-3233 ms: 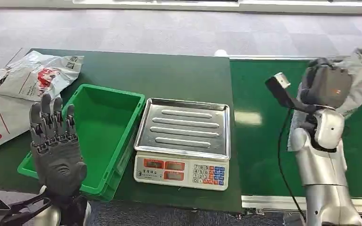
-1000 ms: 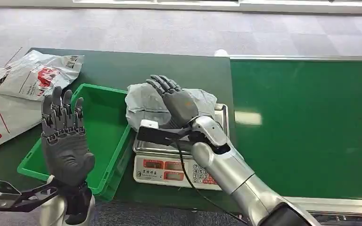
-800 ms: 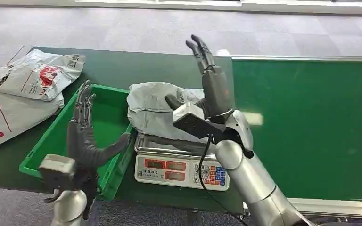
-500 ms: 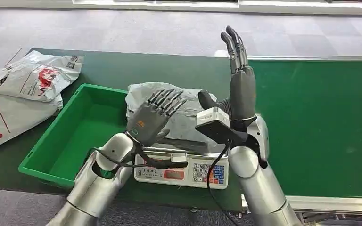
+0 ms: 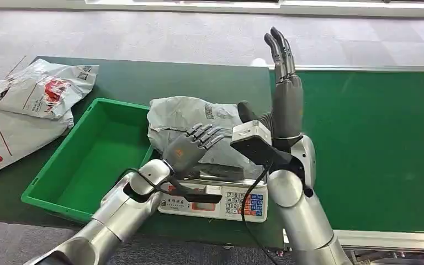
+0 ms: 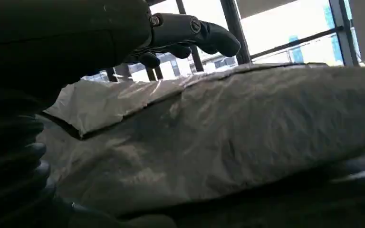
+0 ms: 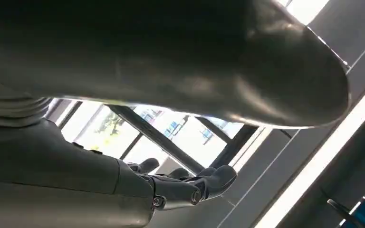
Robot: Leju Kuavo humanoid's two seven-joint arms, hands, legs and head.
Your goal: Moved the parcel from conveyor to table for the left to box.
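Note:
A crumpled grey parcel (image 5: 185, 118) lies on the steel pan of the scale (image 5: 243, 200), its left end hanging toward the green box (image 5: 96, 157). My left hand (image 5: 192, 145) reaches over the parcel's near edge with its fingers (image 5: 208, 132) spread. In the left wrist view the parcel (image 6: 228, 137) is close up, and the fingers (image 6: 190, 35) stand a little above its top surface, gripping nothing. My right hand (image 5: 283, 91) is raised upright beside the parcel's right end, fingers straight and apart, holding nothing. The right wrist view shows its fingers (image 7: 190, 186) against windows.
The green conveyor belt (image 5: 364, 138) runs on the right. Two white printed mail bags (image 5: 27, 102) lie on the dark green table (image 5: 143, 77) to the left of the box. The scale's keypad and display face me.
My left hand has dropped lower and farther forward onto the parcel's near edge. The right hand has moved left, let go of the parcel and risen. The parcel now lies on the scale.

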